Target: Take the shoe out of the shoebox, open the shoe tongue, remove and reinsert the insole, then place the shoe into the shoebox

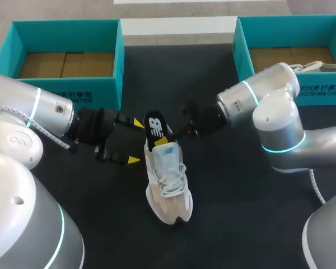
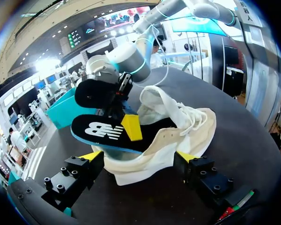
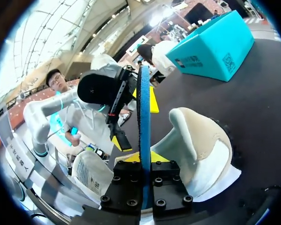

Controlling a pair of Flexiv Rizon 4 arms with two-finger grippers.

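While right pincer pinches insole, left pincer is by the shoe — open, empty.

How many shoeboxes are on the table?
2. Left shoebox at the far left, open, bare inside; right shoebox at the far right, partly cut off by the view's edge, something pale inside. None seem hidden.

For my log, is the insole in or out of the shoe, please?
Partly out: the insole sticks up from the sneaker, held in the right gripper.
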